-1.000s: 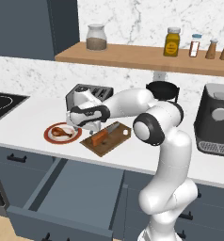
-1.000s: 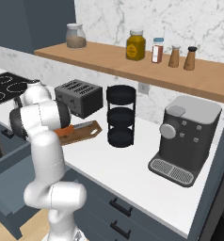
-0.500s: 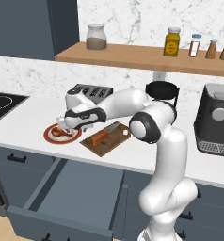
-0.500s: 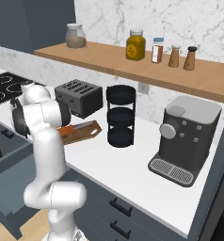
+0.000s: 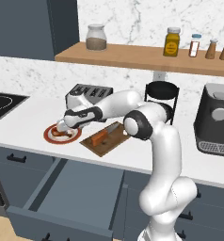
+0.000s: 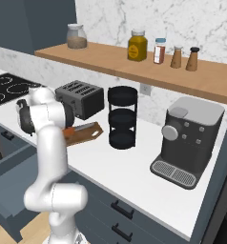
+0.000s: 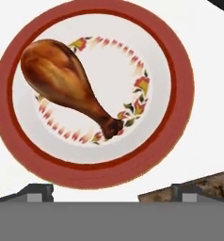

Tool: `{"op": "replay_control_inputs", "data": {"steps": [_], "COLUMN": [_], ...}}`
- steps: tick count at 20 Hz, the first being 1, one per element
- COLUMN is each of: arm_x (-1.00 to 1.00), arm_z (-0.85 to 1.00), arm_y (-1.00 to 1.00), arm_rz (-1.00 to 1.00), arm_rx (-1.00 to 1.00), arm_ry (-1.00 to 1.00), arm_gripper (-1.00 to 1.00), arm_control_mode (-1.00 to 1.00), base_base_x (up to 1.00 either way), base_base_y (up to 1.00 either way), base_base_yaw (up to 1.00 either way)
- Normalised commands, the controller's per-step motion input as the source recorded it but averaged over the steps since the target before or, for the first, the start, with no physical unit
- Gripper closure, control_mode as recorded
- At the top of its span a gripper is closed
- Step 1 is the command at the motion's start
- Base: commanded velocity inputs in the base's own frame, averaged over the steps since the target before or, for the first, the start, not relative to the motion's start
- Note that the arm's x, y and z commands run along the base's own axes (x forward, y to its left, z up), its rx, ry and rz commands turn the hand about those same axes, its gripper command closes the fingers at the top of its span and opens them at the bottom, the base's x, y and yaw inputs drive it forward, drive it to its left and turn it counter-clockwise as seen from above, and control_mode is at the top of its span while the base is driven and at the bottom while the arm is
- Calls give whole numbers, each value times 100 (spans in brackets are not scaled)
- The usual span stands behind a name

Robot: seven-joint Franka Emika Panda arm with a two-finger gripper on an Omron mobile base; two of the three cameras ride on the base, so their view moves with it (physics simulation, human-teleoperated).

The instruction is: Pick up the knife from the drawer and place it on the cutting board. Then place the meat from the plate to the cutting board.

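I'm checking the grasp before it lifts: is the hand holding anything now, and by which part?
Nothing is held. The hand hangs open above the plate; the drumstick lies on it untouched, between neither finger.

No words, brand names, numbers or signs can be read anywhere in these views. The jars and bottles (image 5: 172, 42) on the wooden shelf (image 5: 132, 55) are too small and blurred to tell whether they carry any lettering. The coffee machine (image 6: 188, 139) at the counter's right end shows a round knob and no legible marking. The plate (image 7: 182, 89) carries a painted ring of red and green flowers inside its red-brown rim, with no writing on it.
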Motion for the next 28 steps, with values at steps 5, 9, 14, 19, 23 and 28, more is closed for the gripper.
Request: {"op": "replay_control_inputs", "data": {"steps": [5, 9, 14, 19, 23, 28], "arm_x": [51, 36, 21, 8, -27, -98], "arm_z": [-36, -41, -32, -31, -34, 0], "arm_y": [31, 39, 17, 0, -18, -54], "arm_rz": [24, 19, 16, 11, 2, 1], "arm_rx": [0, -3, -2, 0, 0, 0], "arm_ry": [10, 6, 2, 1, 0, -15], "arm_gripper": [-100, -100, 100, 100, 100, 100], "arm_control_mode": [-100, -100, -100, -100, -100, -100], "base_base_x": [0, 0, 0, 0, 0, 0], "base_base_y": [0, 0, 0, 0, 0, 0], "base_base_yaw": [0, 0, 0, 0, 0, 0]}}
